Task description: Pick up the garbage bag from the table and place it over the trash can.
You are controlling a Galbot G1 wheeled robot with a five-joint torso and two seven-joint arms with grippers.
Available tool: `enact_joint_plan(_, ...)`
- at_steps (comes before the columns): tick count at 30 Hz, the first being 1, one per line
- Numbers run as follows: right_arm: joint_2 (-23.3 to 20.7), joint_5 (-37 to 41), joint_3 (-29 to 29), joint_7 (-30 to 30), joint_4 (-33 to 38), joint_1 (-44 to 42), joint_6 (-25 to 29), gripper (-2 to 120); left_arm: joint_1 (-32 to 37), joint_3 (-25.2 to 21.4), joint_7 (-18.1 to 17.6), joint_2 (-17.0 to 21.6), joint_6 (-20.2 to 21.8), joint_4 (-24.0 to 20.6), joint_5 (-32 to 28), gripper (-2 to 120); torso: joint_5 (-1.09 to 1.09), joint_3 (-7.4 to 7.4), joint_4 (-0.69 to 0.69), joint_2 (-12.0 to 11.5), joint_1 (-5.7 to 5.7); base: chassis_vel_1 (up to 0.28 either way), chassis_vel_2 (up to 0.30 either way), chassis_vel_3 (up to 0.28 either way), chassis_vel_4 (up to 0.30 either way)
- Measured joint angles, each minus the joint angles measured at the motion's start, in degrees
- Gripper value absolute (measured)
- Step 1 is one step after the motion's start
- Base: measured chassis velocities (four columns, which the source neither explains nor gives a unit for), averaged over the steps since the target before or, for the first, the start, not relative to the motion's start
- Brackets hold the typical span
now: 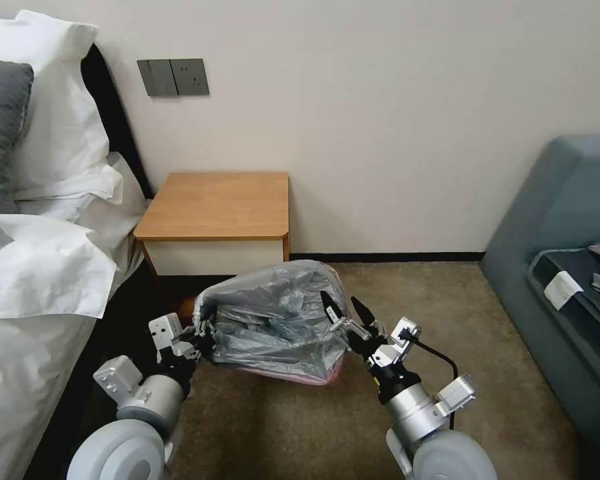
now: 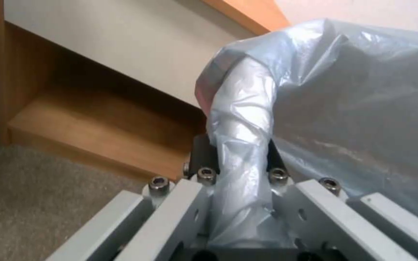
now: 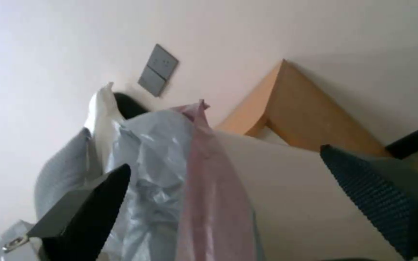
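Head view puts the garbage bag [image 1: 273,320] on the carpet [image 1: 300,427] just in front of the table [image 1: 217,203], puffed up and draped over what I take to be the trash can, whose cream wall [image 3: 286,195] shows beside the pink rim [image 3: 209,181] in the right wrist view. The step in hand looks like seating the bag's mouth. To do it well, keep the rim stretched evenly on both sides and ease it down past the can's lip without tearing the thin film. At the bag's left edge, the left gripper [image 2: 240,159] is clamped on a bunched fold of plastic. At its right edge, the right gripper [image 1: 345,308] stands wide apart, holding nothing.
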Motion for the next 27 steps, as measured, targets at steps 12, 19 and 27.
enact_joint_plan(12,1.8,3.78,-0.43,-3.24,-0.85,-0.01,1.54,72,0.2,0.11,-0.05,-0.46,-0.02,0.0,0.05,3,0.0,0.0,0.0,0.0,0.0,0.0,0.0,0.0,0.0)
enact_joint_plan(19,2.42,4.19,-0.43,-3.86,-1.33,-0.08,2.13,53,0.35,0.3,-0.12,-0.64,-0.1,-0.08,0.15,3,0.0,0.0,0.0,0.0,0.0,0.0,0.0,0.0,0.0)
enact_joint_plan(27,3.09,4.38,-0.61,-4.84,-1.3,-0.03,2.78,22,0.5,0.44,-0.13,-0.71,-0.15,-0.02,0.23,3,0.0,0.0,0.0,0.0,0.0,0.0,0.0,0.0,0.0)
